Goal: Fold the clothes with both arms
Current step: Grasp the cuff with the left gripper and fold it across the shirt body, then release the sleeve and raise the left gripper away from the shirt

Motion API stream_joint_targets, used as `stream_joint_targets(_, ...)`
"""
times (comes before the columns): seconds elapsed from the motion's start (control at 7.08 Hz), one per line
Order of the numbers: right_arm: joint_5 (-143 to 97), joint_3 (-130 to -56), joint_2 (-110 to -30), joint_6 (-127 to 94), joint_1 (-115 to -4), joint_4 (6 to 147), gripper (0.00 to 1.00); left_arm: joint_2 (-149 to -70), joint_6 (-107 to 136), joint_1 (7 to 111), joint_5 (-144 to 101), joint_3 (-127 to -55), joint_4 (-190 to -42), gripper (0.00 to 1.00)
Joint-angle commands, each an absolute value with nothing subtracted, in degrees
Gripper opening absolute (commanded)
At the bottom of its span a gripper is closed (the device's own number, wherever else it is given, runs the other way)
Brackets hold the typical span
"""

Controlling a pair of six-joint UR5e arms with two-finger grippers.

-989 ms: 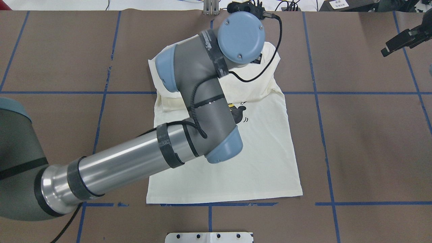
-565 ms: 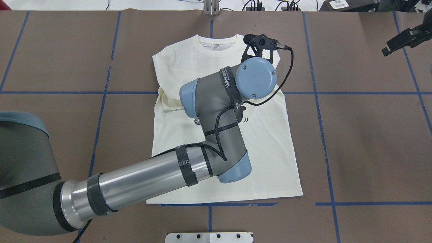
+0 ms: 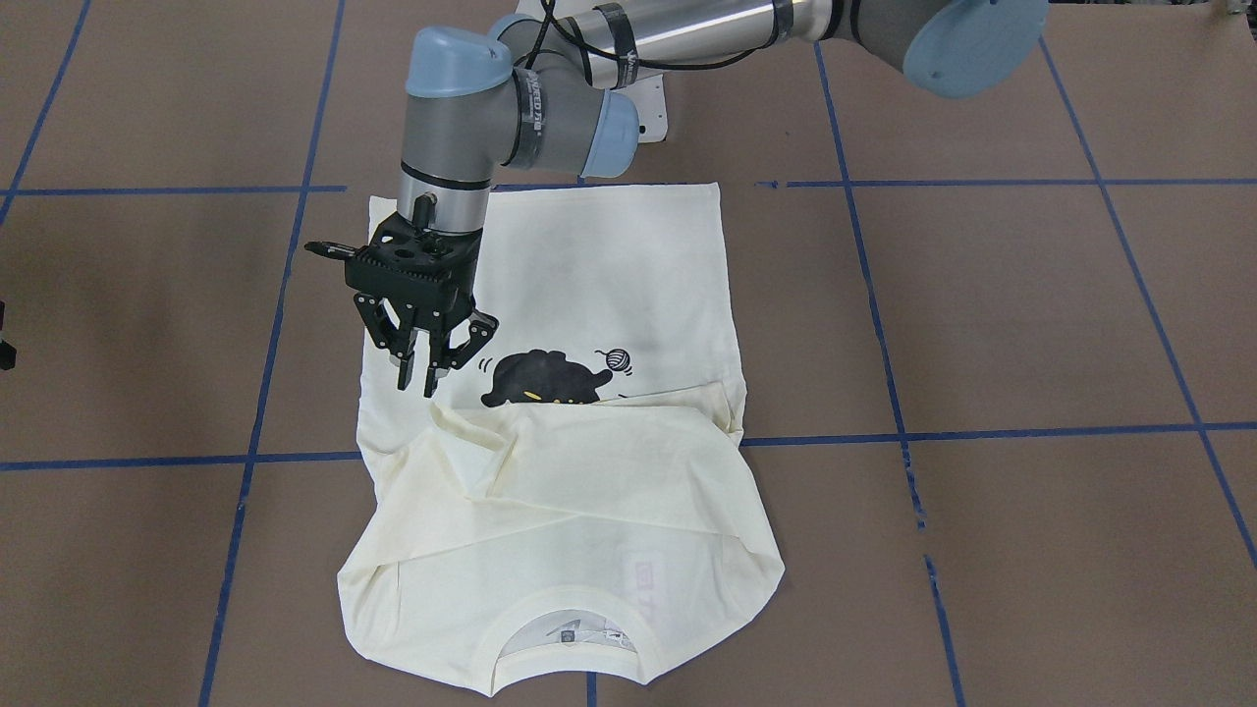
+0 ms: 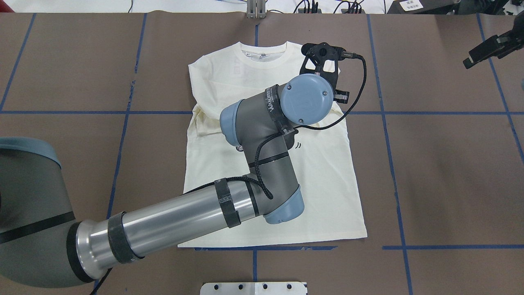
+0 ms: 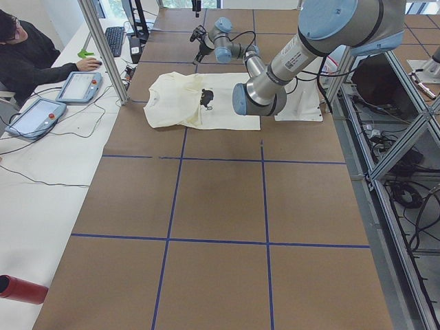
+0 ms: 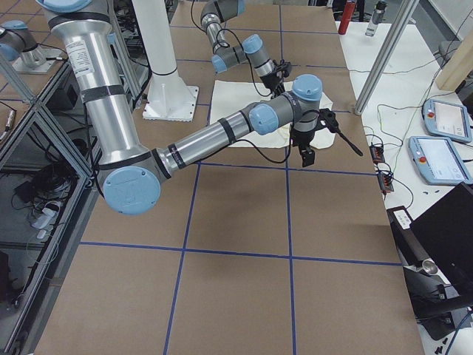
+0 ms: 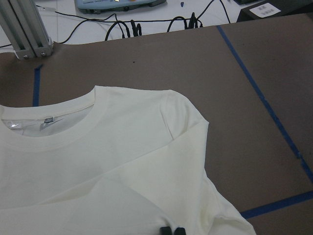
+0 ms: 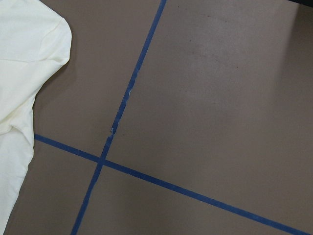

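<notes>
Left gripper [image 3: 417, 385] drawn back — empty, above T-shirt [image 3: 589, 491]

Seen from the robot's side, the shirt [image 4: 323, 188] lies flat in the middle of the table [image 4: 442, 164], collar at 12 o'clock, hem at 6, sleeves folded in across the chest. The left arm [image 4: 176, 223] comes in from 8 o'clock and crosses over the shirt. The left gripper [image 3: 415, 383] hangs over the shirt's 2 o'clock part, just beside the print [image 3: 545, 378]. The right gripper [image 6: 303, 154] is well apart at 2 o'clock, over bare table. The base plate [image 4: 254, 288] sits at 6 o'clock.
</notes>
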State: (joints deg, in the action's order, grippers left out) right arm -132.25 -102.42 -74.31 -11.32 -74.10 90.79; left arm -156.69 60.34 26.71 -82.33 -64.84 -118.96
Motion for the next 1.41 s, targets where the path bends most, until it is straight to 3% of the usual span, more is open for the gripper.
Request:
stream_joint_targets(0.0, -132.28, -102.48, -74.09, -11.51, -74.0, 90.09, 1.0, -156.27, 59.69, 29.68, -92.84, -65.74, -119.37, 1.0)
stream_joint_targets(0.14, -132.28, -101.87, -74.09, -11.6, -73.39, 87.22, 1.0, -155.14, 56.2, 32.14, -97.42, -68.0, -115.7, 1.0)
stream_joint_targets(0.42, -131.93, -102.13, -71.83, -21.64, -69.03, 83.87, 1.0, -145.17, 48.39, 36.8, -102.99, -81.92, -107.97, 1.0)
stream_joint_targets(0.71, -124.94, -101.78, -65.16, -39.35, -60.87, 83.93, 1.0, -133.65, 39.5, 41.9, -105.11, -95.21, -103.11, 1.0)
stream_joint_targets(1.27, -105.44, -93.72, -48.21, -59.45, -44.78, 94.19, 0.97, -112.81, 17.46, 54.64, -113.37, -108.79, -102.48, 1.0)
